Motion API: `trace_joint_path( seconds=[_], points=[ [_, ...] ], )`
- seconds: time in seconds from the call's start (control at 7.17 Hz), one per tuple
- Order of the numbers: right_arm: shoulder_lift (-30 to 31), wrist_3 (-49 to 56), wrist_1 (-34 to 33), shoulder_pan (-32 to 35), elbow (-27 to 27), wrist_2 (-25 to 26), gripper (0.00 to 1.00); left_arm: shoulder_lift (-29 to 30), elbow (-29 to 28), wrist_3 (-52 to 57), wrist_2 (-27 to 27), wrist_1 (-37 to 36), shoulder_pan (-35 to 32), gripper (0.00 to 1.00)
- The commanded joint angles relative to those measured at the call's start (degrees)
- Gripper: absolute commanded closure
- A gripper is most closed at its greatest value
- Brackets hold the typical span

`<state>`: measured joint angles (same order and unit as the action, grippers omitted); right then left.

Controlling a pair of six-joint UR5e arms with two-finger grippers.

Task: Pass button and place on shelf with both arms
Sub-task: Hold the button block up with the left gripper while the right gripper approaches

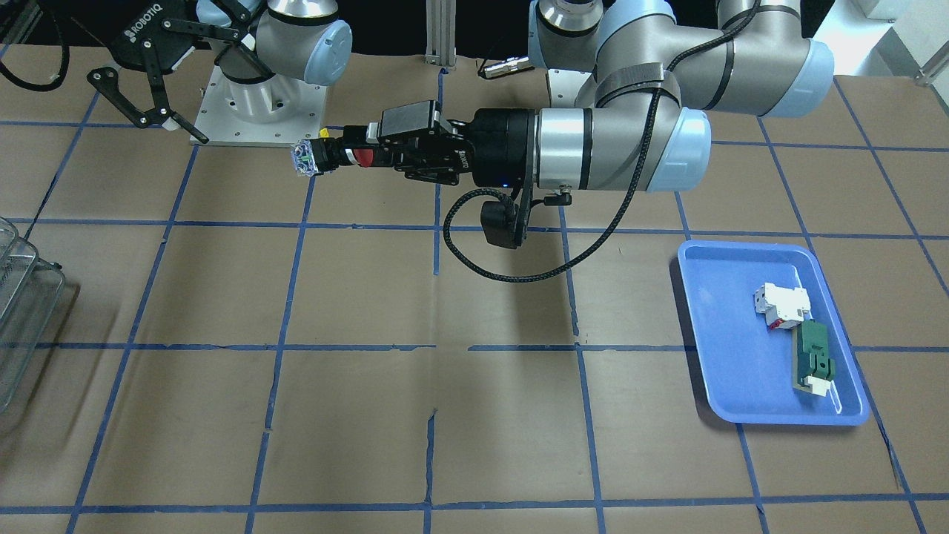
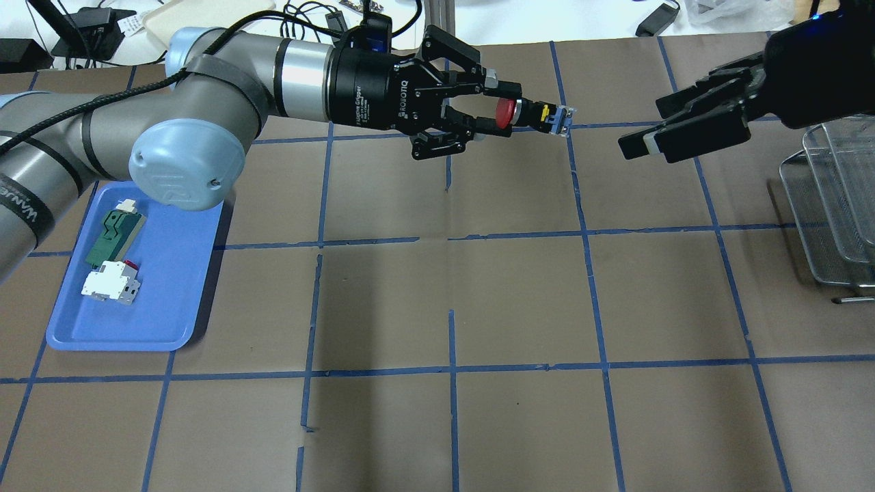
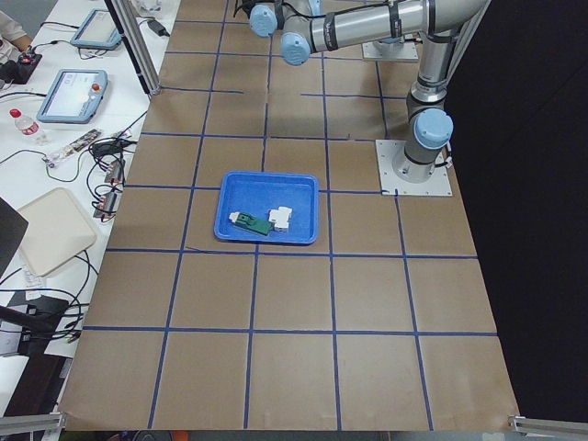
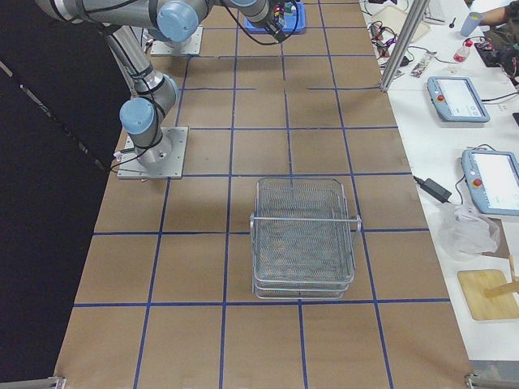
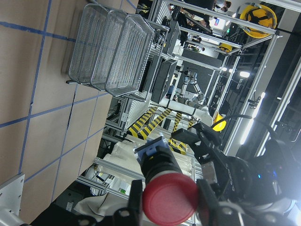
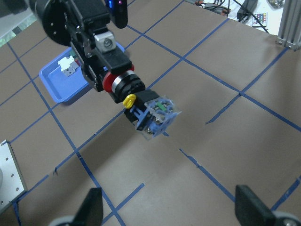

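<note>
My left gripper is shut on the button. Its fingers pinch the red cap, and the blue-green end block points toward my right gripper. The button is held level, well above the table. My right gripper is open and empty, a short gap from the button's end. The front view shows the same: the left gripper, the button and the open right gripper. In the right wrist view the button is ahead of my open fingers. The wire-mesh shelf stands at the table's right end.
A blue tray on the left holds a white block and a green flat block. The brown table has blue tape lines. The shelf also shows in the right side view and the front view.
</note>
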<state>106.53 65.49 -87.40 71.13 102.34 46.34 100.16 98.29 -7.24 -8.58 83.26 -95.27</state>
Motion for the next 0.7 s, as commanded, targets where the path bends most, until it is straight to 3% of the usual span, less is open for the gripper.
trace_joint_path(
  seconds=[0.0, 0.28, 0.56],
  points=[
    [0.1, 8.6, -0.3, 0.6, 1.6, -2.3, 0.0, 0.0, 0.1, 0.0, 0.0, -0.3, 0.0, 1.0],
    [0.0, 14.1, -0.4, 0.9, 1.7, -3.4, 0.0, 0.2, 0.1, 0.0, 0.0, -0.4, 0.0, 1.0],
    [-1.3, 17.5, -4.7, 1.0, 1.7, -3.4, 0.01, 0.2, -0.1, -0.1, -0.1, -0.3, -0.2, 1.0]
  ],
)
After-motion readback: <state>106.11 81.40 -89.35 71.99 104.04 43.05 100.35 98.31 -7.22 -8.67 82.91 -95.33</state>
